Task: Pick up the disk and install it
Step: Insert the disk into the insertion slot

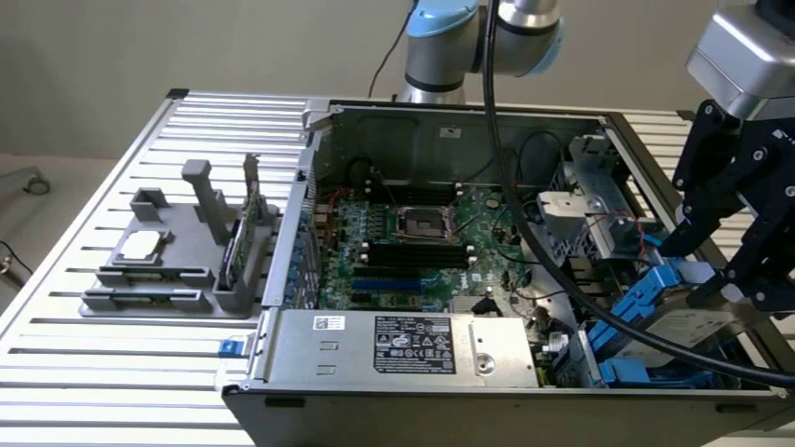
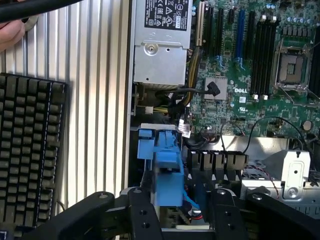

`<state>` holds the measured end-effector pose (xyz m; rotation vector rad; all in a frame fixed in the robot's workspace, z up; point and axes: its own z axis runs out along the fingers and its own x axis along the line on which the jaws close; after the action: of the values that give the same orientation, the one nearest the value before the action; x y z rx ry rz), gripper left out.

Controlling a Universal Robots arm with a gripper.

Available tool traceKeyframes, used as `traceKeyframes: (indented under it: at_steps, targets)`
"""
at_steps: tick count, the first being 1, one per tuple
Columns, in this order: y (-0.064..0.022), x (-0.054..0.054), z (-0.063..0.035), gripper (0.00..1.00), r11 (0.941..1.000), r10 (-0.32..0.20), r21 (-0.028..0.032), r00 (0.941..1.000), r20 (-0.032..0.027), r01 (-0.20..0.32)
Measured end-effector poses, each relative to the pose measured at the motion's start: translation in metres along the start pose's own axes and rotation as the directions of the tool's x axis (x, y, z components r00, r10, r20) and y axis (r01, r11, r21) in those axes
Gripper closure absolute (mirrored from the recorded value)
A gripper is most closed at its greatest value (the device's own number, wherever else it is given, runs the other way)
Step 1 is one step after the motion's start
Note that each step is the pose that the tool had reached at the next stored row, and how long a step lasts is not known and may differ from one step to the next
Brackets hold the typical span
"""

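**Tool spread over the blue-framed disk at the drive end of the open case**

On the exterior view's left, outside the open grey metal computer case (image 1: 326, 116), a grey plastic holder (image 1: 186, 279) stands on the slatted aluminium worktop (image 1: 112, 382). It carries a small square silver processor chip (image 1: 140, 245).

Inside the case lies the green motherboard (image 1: 410, 247). The wrist view shows white "DELL" lettering (image 2: 240, 90) printed on it. Along the case's near wall sits a large grey metal box (image 1: 311, 349) with a black-and-white sticker (image 1: 414, 345). The sticker's print is too small to read, and so is the small white barcode label (image 1: 327, 322) at the box's corner.

A thick black cable (image 1: 512, 196) hangs from the arm across the case interior, in front of the motherboard.

At the end of the case toward the exterior view's right is the disk (image 1: 680, 328), a flat silver-grey metal drive in a blue plastic carrier. It sits low among other blue plastic parts. The black tool (image 1: 710, 275) stands directly over it with its fingers spread, one on each side of the carrier. A gap shows beside one finger; whether the other finger touches the carrier is unclear.

In the wrist view, a black keyboard (image 2: 30, 150) lies on the worktop just outside the case, on the grey box's side. A person's hand (image 2: 10, 32) is at the worktop beyond the keyboard.
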<state>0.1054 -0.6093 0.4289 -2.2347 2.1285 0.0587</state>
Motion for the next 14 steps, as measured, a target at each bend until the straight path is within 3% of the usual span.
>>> traceKeyframes:
  at_steps: [14]
  targets:
    - [0.0002,0.0007,0.0050,0.53,1.0000,-0.001,0.0058,1.0000,-0.0002,0.001]
